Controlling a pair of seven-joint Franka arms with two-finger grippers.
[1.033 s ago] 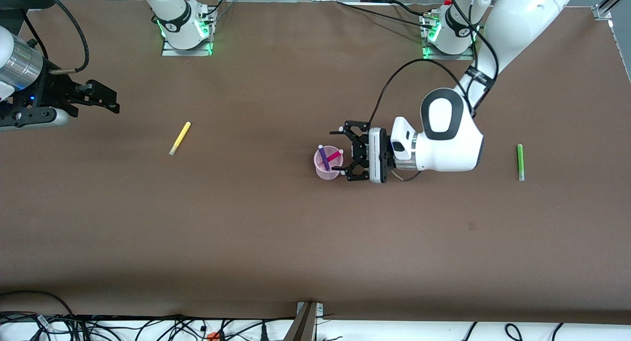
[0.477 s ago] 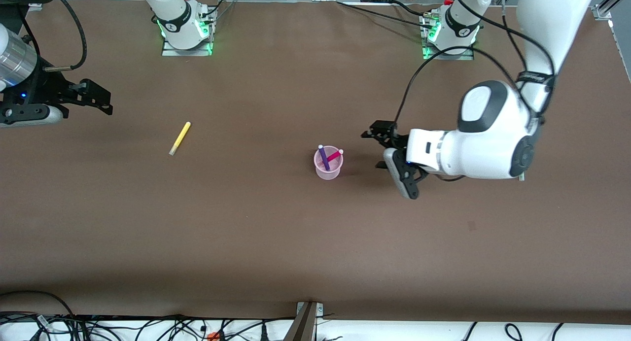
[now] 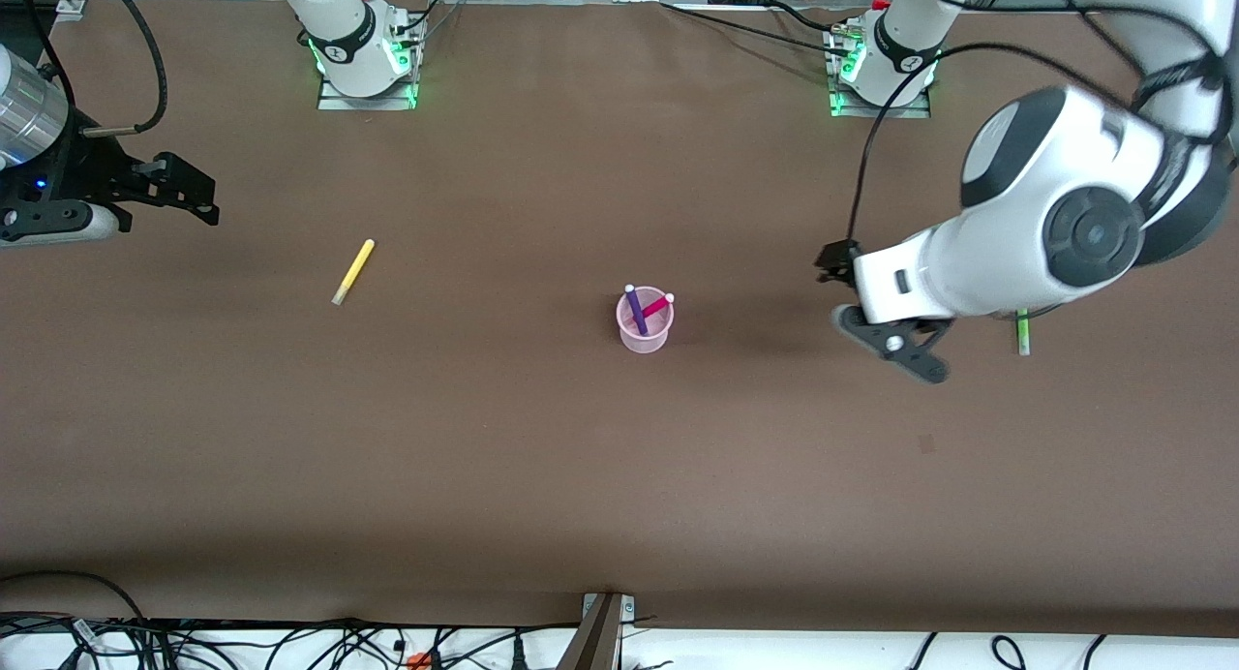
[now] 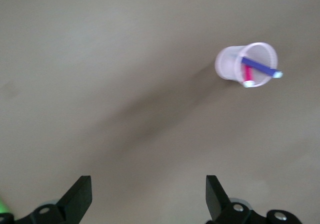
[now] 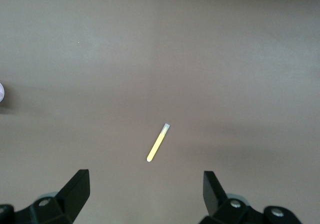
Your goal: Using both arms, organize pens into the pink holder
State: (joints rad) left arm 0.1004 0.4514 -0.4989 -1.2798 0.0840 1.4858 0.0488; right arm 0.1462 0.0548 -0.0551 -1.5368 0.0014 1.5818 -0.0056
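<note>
1. Brown paper covers the big flat table [image 3: 484,438], and the two white robot bases stand along its top edge.
2. One second ago the left gripper [image 3: 876,317] was right beside the small pale pink see-through cup [image 3: 645,323]. Now it has pulled away toward the left arm's end of the table, and its jaws are spread wide with nothing in them.
3. The right gripper [image 3: 189,194] has hardly moved. It waits up in the air toward the right arm's end of the table from the cup, jaws wide open and empty.
4. The cup stands upright where it was.
5. Inside it lean a short purple pen [image 3: 635,308] and a short pink pen [image 3: 656,308], crossing each other, pale tips up.
6. The thin yellow pen [image 3: 353,271] lies flat on the table, well away from the cup toward the right arm's end.
7. The thin green pen [image 3: 1021,333] lies well away from the cup toward the left arm's end, partly hidden under the left arm.
</note>
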